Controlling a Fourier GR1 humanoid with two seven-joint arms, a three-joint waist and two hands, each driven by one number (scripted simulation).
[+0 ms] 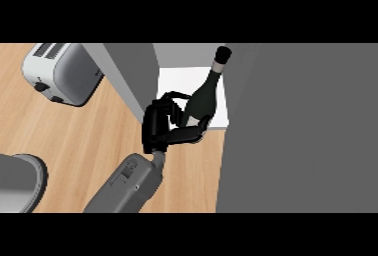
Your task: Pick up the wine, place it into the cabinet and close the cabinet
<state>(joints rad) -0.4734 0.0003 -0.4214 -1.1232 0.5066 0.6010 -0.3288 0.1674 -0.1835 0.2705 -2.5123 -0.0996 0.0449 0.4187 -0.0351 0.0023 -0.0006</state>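
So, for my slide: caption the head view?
Hand holds wine bottle at the open cabinet, toaster alongside.

Glossy dark glass wine bottle [202,100], brushed-metal toaster [63,72], light wood-grain counter [66,135], matt grey cabinet door [303,130].

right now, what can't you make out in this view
Head view only:
- Wine bottle: its lower end is hidden by the left hand curled round it.
- Cabinet inside: mostly covered by the big grey panel at the right.
- Grey rounded shape, lower left: cut off by the edge, so I cannot tell what it is.
- Right hand: not in view.
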